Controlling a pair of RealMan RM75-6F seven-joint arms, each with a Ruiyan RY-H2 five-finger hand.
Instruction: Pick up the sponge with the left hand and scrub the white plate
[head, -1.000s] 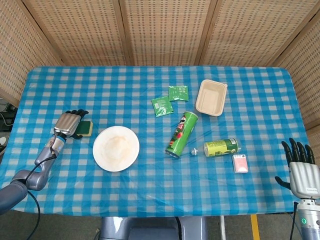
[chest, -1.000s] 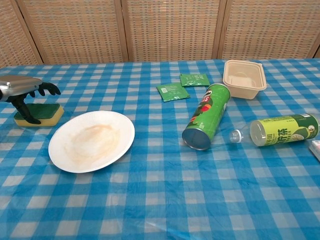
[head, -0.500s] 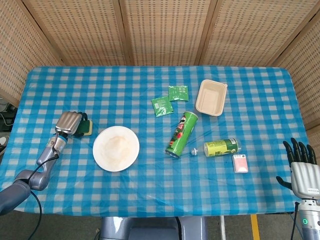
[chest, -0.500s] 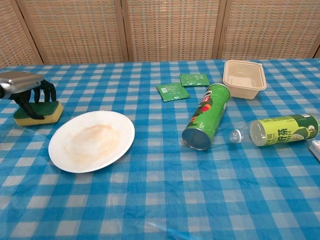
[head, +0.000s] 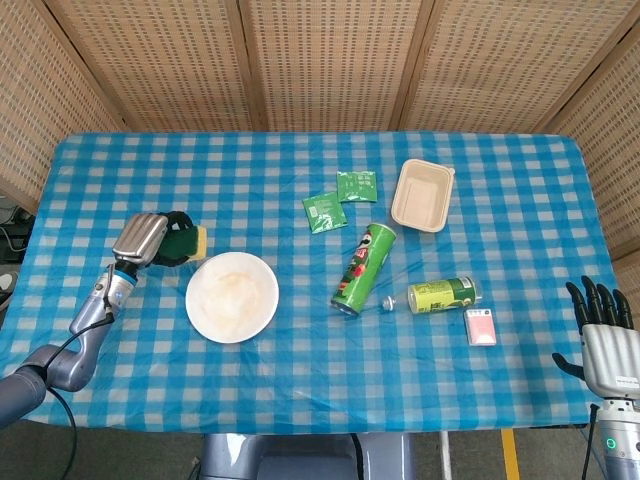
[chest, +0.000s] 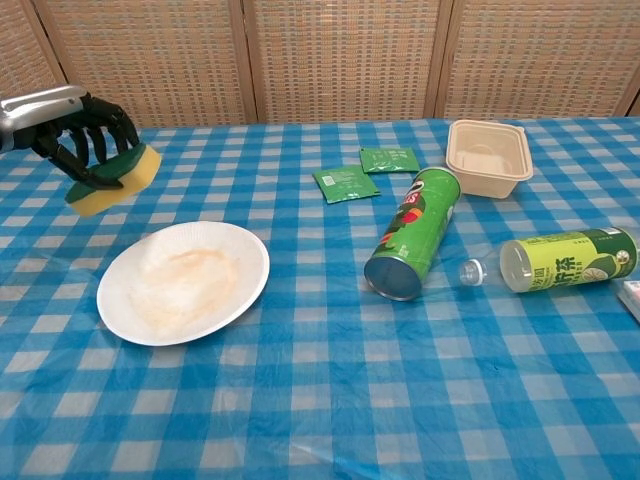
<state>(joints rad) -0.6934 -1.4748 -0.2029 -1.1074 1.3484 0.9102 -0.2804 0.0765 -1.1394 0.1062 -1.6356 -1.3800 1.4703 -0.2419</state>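
From the head view, the left robot hand (head: 150, 240) has its dark fingers wrapped around the yellow-and-green rectangular sponge (head: 188, 242), which sticks out toward the middle of the blue-and-white checked table (head: 300, 380). The round white plate with a brownish stain at its centre (head: 232, 296) lies just beside and below the sponge in this view, nearer the robot and a little to the right of the held sponge. So the coming move, as I judge it, is a short carry toward the robot and slightly rightward, then downward. The right robot hand (head: 603, 335) stands off the table's near right corner, fingers spread and holding nothing, well apart from the plate; the left is plainly the nearer one.

From the chest view, the left robot hand (chest: 75, 125) holds the sponge (chest: 118, 178) clear of the table, above and behind the plate's (chest: 184, 283) far left rim. The sponge is tilted, its long axis slanting up to the right, with the yellow face turned down and outward and the green side under the fingers. The stain sits at the plate's middle, to the right of and nearer than the sponge. To scrub, the yellow face would likely need levelling before it meets the plate. The right robot hand does not show in this view.
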